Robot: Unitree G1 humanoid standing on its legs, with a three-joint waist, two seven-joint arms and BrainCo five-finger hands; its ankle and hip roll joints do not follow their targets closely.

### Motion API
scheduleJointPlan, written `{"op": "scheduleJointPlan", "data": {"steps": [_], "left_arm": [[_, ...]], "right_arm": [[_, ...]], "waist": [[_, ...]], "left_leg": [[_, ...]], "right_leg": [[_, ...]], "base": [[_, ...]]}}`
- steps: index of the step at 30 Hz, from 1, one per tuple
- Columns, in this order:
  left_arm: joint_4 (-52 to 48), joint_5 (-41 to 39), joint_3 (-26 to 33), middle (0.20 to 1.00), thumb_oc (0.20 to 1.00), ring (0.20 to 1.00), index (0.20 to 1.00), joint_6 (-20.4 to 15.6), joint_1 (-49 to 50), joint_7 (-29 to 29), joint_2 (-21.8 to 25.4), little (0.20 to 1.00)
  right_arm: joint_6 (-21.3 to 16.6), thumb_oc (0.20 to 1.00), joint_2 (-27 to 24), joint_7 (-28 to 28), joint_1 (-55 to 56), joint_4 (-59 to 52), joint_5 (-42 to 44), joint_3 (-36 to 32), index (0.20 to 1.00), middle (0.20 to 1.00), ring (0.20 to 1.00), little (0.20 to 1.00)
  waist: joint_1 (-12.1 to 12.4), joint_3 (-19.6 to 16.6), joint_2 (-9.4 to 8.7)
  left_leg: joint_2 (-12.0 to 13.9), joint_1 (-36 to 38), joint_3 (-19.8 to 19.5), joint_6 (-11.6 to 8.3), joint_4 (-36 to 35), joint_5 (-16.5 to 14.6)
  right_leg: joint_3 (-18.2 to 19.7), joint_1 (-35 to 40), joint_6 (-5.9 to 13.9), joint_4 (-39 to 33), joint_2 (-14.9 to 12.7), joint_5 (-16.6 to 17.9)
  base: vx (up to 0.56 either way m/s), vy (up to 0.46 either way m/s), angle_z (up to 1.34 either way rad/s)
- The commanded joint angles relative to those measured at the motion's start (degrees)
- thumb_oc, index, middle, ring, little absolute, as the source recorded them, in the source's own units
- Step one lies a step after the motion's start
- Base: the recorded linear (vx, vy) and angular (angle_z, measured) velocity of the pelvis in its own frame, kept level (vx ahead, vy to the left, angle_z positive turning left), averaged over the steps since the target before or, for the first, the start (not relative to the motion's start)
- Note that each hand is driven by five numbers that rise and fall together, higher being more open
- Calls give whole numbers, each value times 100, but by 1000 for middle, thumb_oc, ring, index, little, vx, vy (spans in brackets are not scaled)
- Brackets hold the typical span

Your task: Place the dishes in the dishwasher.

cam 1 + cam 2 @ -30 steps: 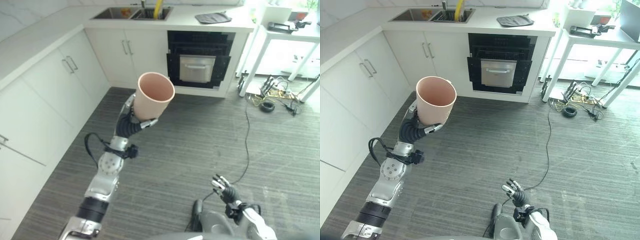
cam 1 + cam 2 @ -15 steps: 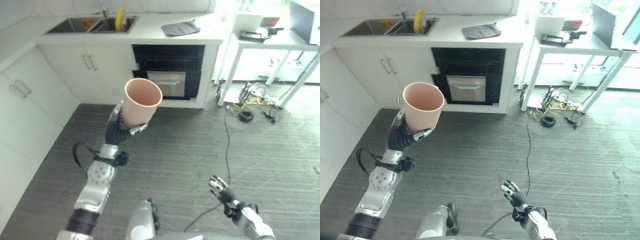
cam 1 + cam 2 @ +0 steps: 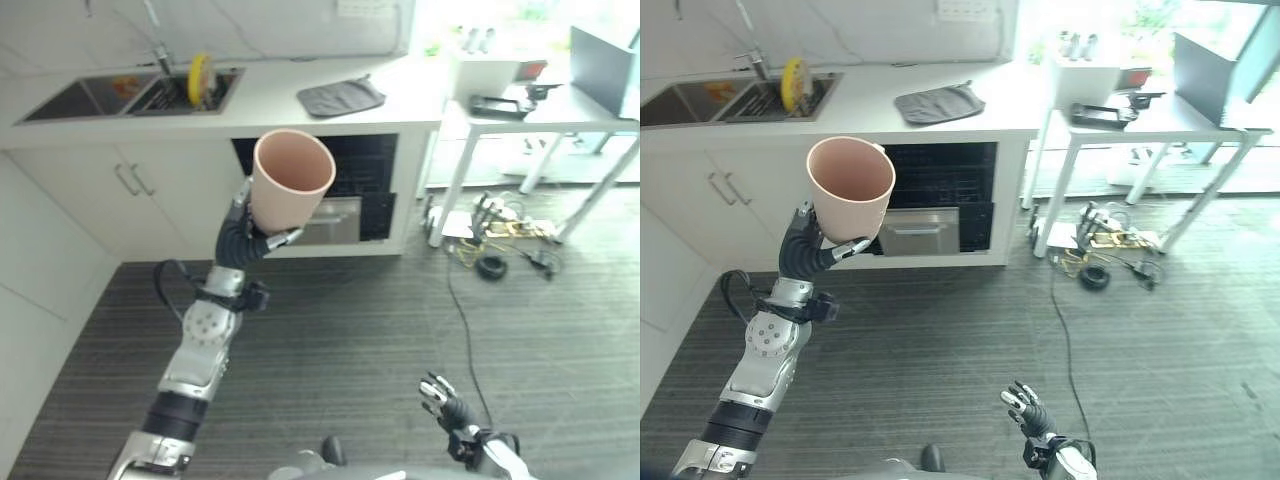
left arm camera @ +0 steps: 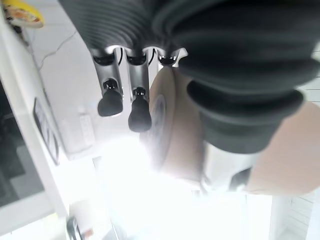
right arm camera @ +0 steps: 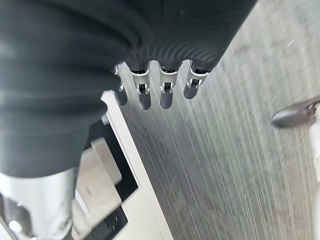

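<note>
left hand (image 3: 243,238): arm raised, fingers curled round upright pink cup (image 3: 290,178), before the dishwasher (image 3: 345,190). right hand (image 3: 444,406): low, fingers loosely spread, holding nothing.

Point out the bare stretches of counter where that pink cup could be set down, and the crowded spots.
Bare counter lies between the sink and the grey cloth, and again from the cloth to the counter's right end. The sink is crowded: a yellow dish stands in it. The left hand holds the pink cup; the right hand hangs low.
</note>
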Motion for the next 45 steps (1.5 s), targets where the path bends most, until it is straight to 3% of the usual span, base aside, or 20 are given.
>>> {"op": "scheduleJointPlan", "data": {"steps": [1, 3, 5, 6, 7, 9, 11, 13, 16, 18, 19, 20, 21, 23, 24, 26, 28, 29, 35, 45], "left_arm": [[-175, -25, 22, 200, 200, 200, 200, -166, -62, -2, 21, 200], [-193, 56, 6, 200, 200, 200, 200, -198, -34, 96, 30, 200], [-268, 168, -24, 200, 200, 200, 200, -182, -39, 204, 36, 200], [-280, 189, -25, 200, 200, 200, 200, -175, -49, 224, 40, 200], [-333, 193, -3, 200, 200, 200, 200, -196, -17, 331, 111, 200], [-417, 188, 70, 200, 200, 200, 200, -291, 129, 311, 158, 200], [-502, 166, 140, 200, 200, 200, 200, -288, 236, 280, 150, 200], [-518, 133, 84, 200, 200, 200, 200, -244, 269, 353, 85, 200], [-626, 219, 86, 200, 200, 200, 200, -271, 410, 396, 11, 200], [-712, 195, 111, 200, 200, 200, 200, -318, 501, 459, -44, 200], [-709, 76, 145, 200, 200, 200, 200, -322, 496, 414, -51, 200], [-685, 18, 164, 200, 200, 200, 200, -324, 487, 346, -65, 200], [-669, 15, 181, 200, 200, 200, 200, -329, 494, 298, -78, 200], [-631, -9, 203, 200, 200, 200, 200, -343, 522, 271, -65, 200], [-640, -52, 207, 200, 200, 200, 200, -319, 509, 290, -42, 200], [-624, -40, 195, 200, 200, 200, 200, -278, 426, 276, -79, 200], [-403, -37, 105, 200, 200, 200, 200, -347, 356, 226, -84, 200], [-349, 14, 89, 200, 200, 200, 200, -349, 308, 220, -77, 200], [-249, -17, 170, 200, 200, 200, 200, -255, 232, 325, 82, 200], [-426, 70, 260, 200, 200, 200, 200, -177, 399, 320, 80, 200]], "right_arm": [[-181, 1000, 105, -35, -61, -306, -89, 6, 1000, 1000, 1000, 1000], [-168, 1000, 65, -14, -105, -315, -60, 27, 1000, 1000, 1000, 1000], [-118, 1000, 13, 19, -118, -395, -12, -5, 1000, 1000, 1000, 1000], [-104, 1000, -2, 28, -123, -411, 15, -9, 1000, 1000, 1000, 1000], [-58, 1000, 12, 85, -216, -391, 16, -29, 1000, 1000, 1000, 1000], [-22, 1000, 45, 150, -327, -359, -36, -49, 1000, 1000, 1000, 1000], [16, 1000, 8, 202, -380, -379, -80, 1, 1000, 1000, 1000, 1000], [59, 1000, -40, 129, -415, -391, 28, 92, 1000, 1000, 1000, 1000], [91, 1000, -123, 174, -413, -434, 0, 131, 1000, 1000, 1000, 1000], [60, 1000, -221, 195, -425, -365, 26, 129, 1000, 1000, 1000, 1000], [-43, 1000, -273, 190, -448, -243, 86, 135, 1000, 1000, 1000, 1000], [-102, 1000, -287, 183, -458, -176, 120, 117, 1000, 1000, 1000, 1000], [-135, 1000, -296, 184, -467, -132, 144, 92, 1000, 1000, 1000, 1000], [-237, 1000, -320, 203, -531, 43, 196, 66, 1000, 1000, 1000, 1000], [-284, 1000, -335, 157, -564, 89, 210, 64, 1000, 1000, 1000, 1000], [-346, 1000, -341, 85, -539, 69, 264, 38, 1000, 1000, 1000, 1000], [-371, 1000, -367, -91, -516, 70, 453, -16, 1000, 1000, 1000, 1000], [-448, 1000, -352, -86, -480, 116, 549, -37, 1000, 1000, 1000, 1000], [-440, 1000, -233, 19, -299, 187, 318, -96, 1000, 1000, 1000, 1000], [-305, 1000, -94, -134, -171, -84, 201, -86, 1000, 1000, 1000, 1000]], "waist": [[71, -3, 98], [13, 56, 97], [-80, 124, 53], [-103, 156, 42], [-121, 246, -52], [-44, 276, -51], [14, 212, -46], [-28, 110, -68], [-58, 46, -122], [-3, 53, -188], [70, 118, -190], [107, 156, -181], [126, 173, -167], [163, 158, -89], [180, 141, 6], [168, 175, 50], [78, 82, 53], [68, 45, 77], [22, -79, 163], [69, -191, 39]], "left_leg": [[462, 15, 37, -561, -189, -36], [473, 133, 2, -589, -189, -91], [510, 224, -128, -652, -189, -161], [527, 267, -160, -670, -189, -186], [557, 457, -137, -740, -189, -409], [647, 590, -23, -782, -189, -526], [736, 700, 93, -840, -189, -579], [864, 799, 125, -919, -76, -534], [963, 703, 201, -1030, 505, -687], [1102, 213, 132, -1130, 1889, -535], [1278, -336, -33, -1249, 2790, -170], [1360, -541, -122, -1279, 2910, -33], [1384, -593, -171, -1278, 2816, 3], [1425, -490, -315, -1326, 1914, 191], [1595, -532, -413, -1498, 1146, 612], [1799, -697, -428, -1647, 746, 1101], [1810, -451, 22, -1548, 222, 674], [1788, -315, 56, -1560, 31, 648], [1519, 99, -76, -1504, -189, 363], [1364, 205, 56, -1395, -189, 77]], "right_leg": [[-296, -441, 51, -640, 118, 1192], [-296, -707, -22, -994, 278, 1082], [-217, -731, -67, -2206, 410, 1031], [-200, -731, -45, -2619, 382, 1151], [-159, -1053, 195, -3714, 31, 1971], [-310, -1149, 274, -3867, -86, 2100], [-484, -900, 226, -4001, 6, 1810], [-316, -679, 40, -3997, 269, 1477], [-227, -459, -180, -4011, 433, 1244], [-108, -229, -477, -3963, 610, 969], [-24, -56, -688, -3924, 747, 810], [21, 50, -753, -3924, 808, 751], [52, 103, -768, -3921, 839, 716], [139, 202, -737, -3942, 900, 635], [163, 316, -710, -3999, 946, 555], [137, 488, -716, -4035, 931, 481], [-78, 559, -574, -4051, 673, 471], [-169, 563, -538, -4053, 613, 484], [-217, 562, -365, -4289, 479, 712], [-285, 638, -205, -4872, 392, 1049]], "base": [[101, 202, 30], [116, 27, 7], [131, -157, 13], [216, -332, 54], [213, -322, 67], [214, -310, 69], [219, -316, 32], [230, -340, 25], [178, -232, 11], [187, -286, -69], [155, -236, -59], [122, -128, -43], [130, 37, -46], [171, 198, -45], [179, 273, -50], [151, 242, -22], [129, 277, -21], [95, 217, -33], [79, 104, -1], [27, 0, 3]]}}
